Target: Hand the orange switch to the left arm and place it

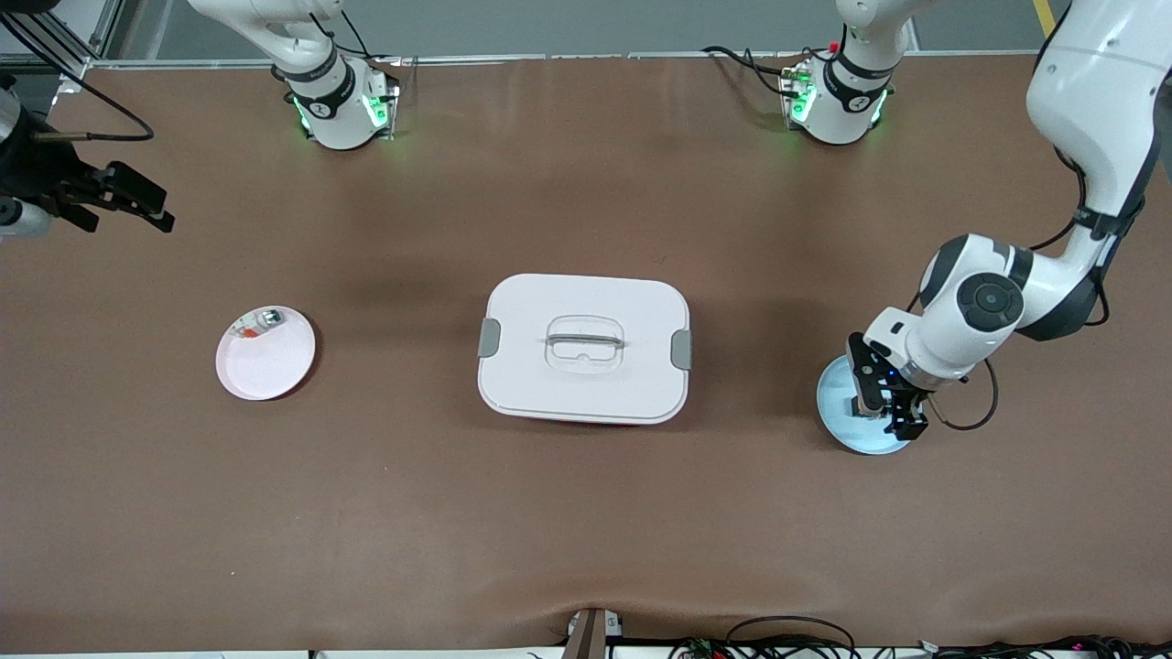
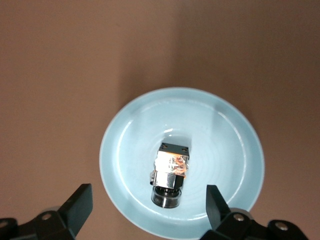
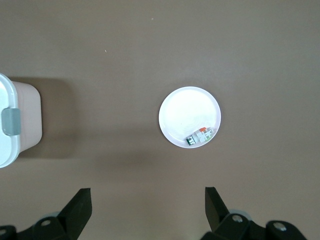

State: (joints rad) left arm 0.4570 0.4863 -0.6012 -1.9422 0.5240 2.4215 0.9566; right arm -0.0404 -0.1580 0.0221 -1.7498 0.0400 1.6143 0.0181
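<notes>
The left gripper (image 1: 886, 414) hangs open directly over the light-blue plate (image 2: 130, 135), fingers (image 2: 216, 200) straddling the orange switch (image 2: 171, 172), which lies free on that plate. The right gripper (image 1: 137, 203), also open, waits well apart, past the box (image 1: 584, 349).

Orange switch (image 2: 171, 172) lies in the light-blue plate (image 2: 235, 130), apart from box (image 1: 584, 348).
</notes>
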